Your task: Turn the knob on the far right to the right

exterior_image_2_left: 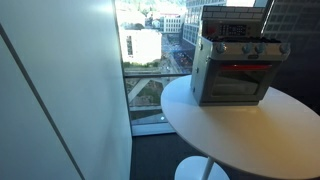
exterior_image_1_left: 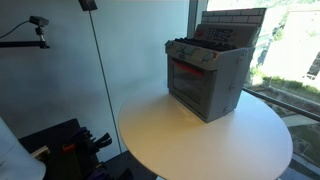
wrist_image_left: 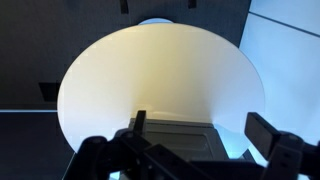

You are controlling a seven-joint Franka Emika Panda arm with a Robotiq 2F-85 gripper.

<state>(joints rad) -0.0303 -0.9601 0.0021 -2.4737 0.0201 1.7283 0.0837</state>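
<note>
Knob [exterior_image_2_left: 279, 47] sits seemingly well clear of jaws.

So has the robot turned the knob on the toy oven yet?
Not yet, nothing looks done. In both exterior views the toy stove stands alone on the round table, and no arm is near its knobs. In hand: the wrist view shows the gripper open and holding nothing, looking down over the table. Left to do: reach the far-right one, grip it and turn it right.
</note>
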